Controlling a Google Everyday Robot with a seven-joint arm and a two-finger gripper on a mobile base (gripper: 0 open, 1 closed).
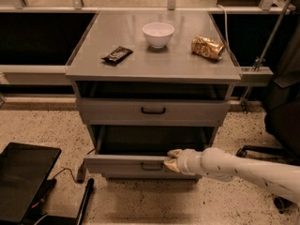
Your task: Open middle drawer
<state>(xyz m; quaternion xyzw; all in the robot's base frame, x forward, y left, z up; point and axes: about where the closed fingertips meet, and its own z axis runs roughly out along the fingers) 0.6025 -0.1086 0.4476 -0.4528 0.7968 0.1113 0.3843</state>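
Pulling the middle drawer (pixel 117 164) outward looks like the step in hand. Its grey front already stands forward of the top drawer (pixel 197 111), which also stands partly open, and a dark, seemingly empty cavity shows behind the front. The end effector (pixel 172 160) is at that front panel, just right of the small black handle (pixel 151 166) and level with the panel's upper edge. It appears to touch the panel, and it is closed, but whether it is gripping the edge cannot be told. The pale arm (pixel 234 168) reaches in low from the right.

On the desk (pixel 187 64) above, a white bowl (pixel 158 34), a dark snack bar (pixel 117 54) and a crumpled gold packet (pixel 207 47) lie well apart and clear of the work.

By the look of it the task is well along, perhaps half or more of the drawer's travel. The next move probably calls for a straight pull toward the camera, level with the slides, so the front does not twist or jam. If contact is only on the edge beside the handle, the hold could slip, so a steady, slow draw seems wise. A black case (pixel 23 177) on the floor to the left is out of the drawer's path.
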